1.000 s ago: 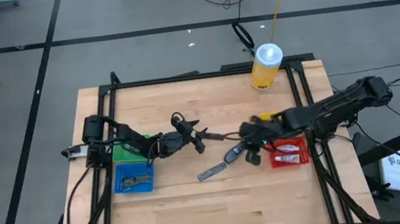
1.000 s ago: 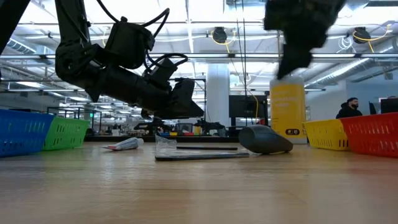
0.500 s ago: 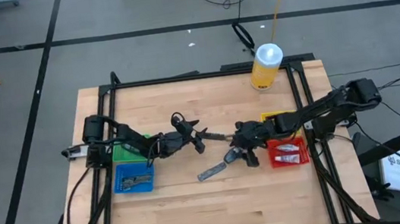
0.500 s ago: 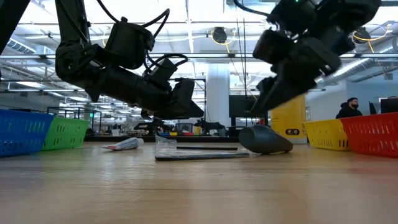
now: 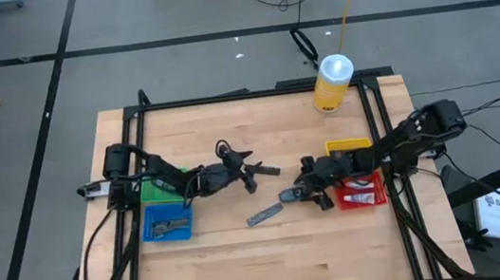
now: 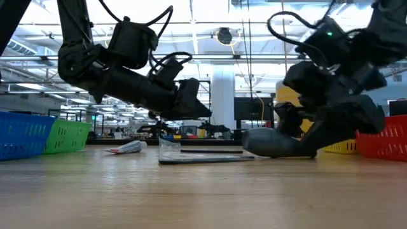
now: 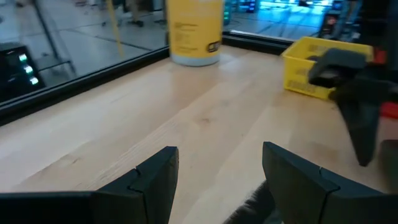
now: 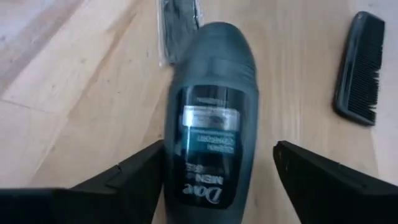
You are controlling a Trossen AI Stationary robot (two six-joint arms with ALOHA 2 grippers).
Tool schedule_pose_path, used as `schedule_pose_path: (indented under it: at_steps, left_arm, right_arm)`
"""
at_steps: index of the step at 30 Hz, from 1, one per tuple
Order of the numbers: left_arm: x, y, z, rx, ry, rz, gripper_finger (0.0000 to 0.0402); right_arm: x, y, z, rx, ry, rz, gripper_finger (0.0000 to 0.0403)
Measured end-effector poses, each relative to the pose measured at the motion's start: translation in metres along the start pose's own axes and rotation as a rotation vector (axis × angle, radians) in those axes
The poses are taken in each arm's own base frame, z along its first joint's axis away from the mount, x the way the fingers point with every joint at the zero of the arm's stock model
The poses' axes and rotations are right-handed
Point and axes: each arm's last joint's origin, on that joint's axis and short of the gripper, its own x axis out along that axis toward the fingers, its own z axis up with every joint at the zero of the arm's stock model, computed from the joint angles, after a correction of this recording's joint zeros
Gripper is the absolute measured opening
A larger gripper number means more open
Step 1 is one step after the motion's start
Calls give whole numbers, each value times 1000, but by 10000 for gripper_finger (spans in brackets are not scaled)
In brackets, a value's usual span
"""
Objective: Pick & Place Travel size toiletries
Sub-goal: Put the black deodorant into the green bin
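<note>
Both claws apart; right claw (image 8: 214,180) now lowered, straddling grey deodorant (image 8: 211,112), contact unclear; left claw (image 5: 256,174) unmoved.

Overhead, table-level, two close wrist views

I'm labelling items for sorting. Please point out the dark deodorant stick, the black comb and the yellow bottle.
Dark deodorant stick (image 8: 210,118): right wrist view, on its front label.
Black comb (image 8: 359,68): right wrist view, middle of its spine.
Yellow bottle (image 5: 331,90): high view, on its yellow body below the white cap.
</note>
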Motion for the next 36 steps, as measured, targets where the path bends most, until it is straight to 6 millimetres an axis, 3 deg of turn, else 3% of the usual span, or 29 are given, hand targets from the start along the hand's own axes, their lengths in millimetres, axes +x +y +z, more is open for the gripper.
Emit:
schedule_pose_path:
  at_steps: [5,10,15,19,22,25,29,36]
  left_arm:
    - [9,-5,12,23,-28,-91,228]
    - [13,-10,36,55,-86,-261,228]
    - [-12,-9,91,245,-231,-296,228]
    - [-44,3,136,365,-286,-234,227]
    - [-68,15,159,390,-259,-180,227]
    - [-87,26,169,392,-218,-187,227]
    - [-107,28,178,384,-257,-374,228]
    - [-111,20,168,436,-212,-584,228]
  right_arm:
    - [1,2,-14,42,-68,-61,254]
    - [14,3,-13,40,-126,-71,213]
    - [24,-3,6,26,-238,-178,191]
    - [25,-11,35,2,-396,-310,200]
    - [21,-20,61,-1,-556,-385,206]
    - [16,-30,86,8,-701,-427,200]
    - [12,-39,111,-44,-803,-479,196]
    - [2,-38,129,-198,-962,-449,204]
